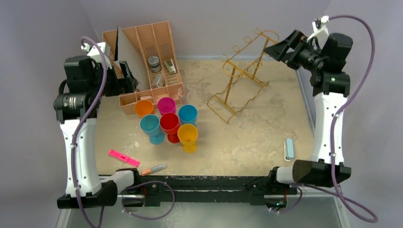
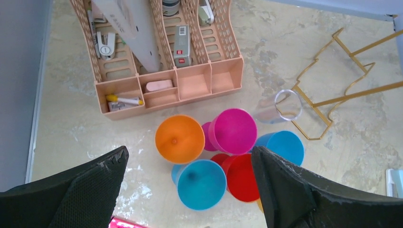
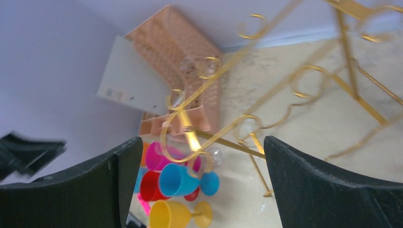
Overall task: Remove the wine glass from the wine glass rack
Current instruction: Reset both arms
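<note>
Reading the layout first: the thin gold wire wine glass rack (image 1: 242,71) stands at the back right of the beige mottled table (image 1: 256,142). From above its looped hanger arms look bare, and the right wrist view is too blurred to confirm that. The only clear stemmed wine glass (image 2: 279,108) I can find stands upright on the table, between the tan slotted plastic desk organiser (image 1: 152,47) and the rack's wavy base. It is just beside the pink cup in the cluster of bright plastic goblets (image 1: 168,123). So the glass looks off the rack already, and the step in hand is probably clearing the arms away. Left gripper (image 2: 190,151) hangs high over the goblets, jaws spread wide, nothing between them. Right gripper (image 1: 278,50) sits level with the rack's top loops at its far end, jaws also spread wide and empty; the wrist view shows hooks right between its fingers. To do it well, pull the right arm straight back along its own axis, away from the loops, with no sideways sweep, since a finger catching a hook would likely tip the light frame. Hold the left arm high, no dip toward the goblets or the glass; a stemmed glass is top-heavy and a nudge could topple it.
</note>
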`<move>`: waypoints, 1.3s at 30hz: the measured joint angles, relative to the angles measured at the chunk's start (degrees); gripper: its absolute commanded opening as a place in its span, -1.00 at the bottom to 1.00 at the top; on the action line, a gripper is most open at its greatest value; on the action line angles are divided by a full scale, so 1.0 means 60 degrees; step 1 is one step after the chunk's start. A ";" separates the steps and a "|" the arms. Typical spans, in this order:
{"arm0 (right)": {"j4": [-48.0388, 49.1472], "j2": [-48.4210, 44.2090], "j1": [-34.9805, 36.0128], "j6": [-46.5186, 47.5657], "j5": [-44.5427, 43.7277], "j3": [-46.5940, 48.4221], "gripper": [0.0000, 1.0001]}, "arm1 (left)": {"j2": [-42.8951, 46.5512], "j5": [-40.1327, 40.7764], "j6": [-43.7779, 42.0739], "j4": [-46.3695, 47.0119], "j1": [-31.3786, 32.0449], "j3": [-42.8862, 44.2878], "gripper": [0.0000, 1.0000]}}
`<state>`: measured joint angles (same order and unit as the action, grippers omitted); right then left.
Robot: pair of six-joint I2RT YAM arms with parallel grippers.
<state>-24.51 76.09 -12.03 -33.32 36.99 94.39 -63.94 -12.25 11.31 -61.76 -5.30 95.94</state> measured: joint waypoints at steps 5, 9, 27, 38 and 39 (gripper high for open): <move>-0.2350 0.1417 0.0911 0.1785 0.0539 0.3563 0.98 | -0.0852 -0.0036 -0.0055 0.0306 0.0004 0.0353 1.00; -0.4000 0.2062 0.1588 0.2918 0.0273 0.5552 0.98 | -0.0812 -0.0015 -0.0025 0.0463 0.0004 0.0433 1.00; -0.5541 -0.0160 0.2681 0.4054 -0.3974 0.3552 0.98 | 0.0492 0.0291 0.0211 0.0750 0.0004 0.0488 1.00; -0.4743 -0.0495 0.2685 0.3832 -0.3501 0.2994 0.98 | 0.0521 0.0510 0.0364 0.0863 0.0004 0.0364 1.00; -0.4703 -0.0495 0.2681 0.3792 -0.3461 0.2936 0.98 | 0.0535 0.0561 0.0375 0.0863 0.0004 0.0364 1.00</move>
<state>-52.73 73.12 4.05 -10.57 16.23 112.01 -60.73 -8.88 13.56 -56.58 -5.28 98.13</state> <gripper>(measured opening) 0.987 0.998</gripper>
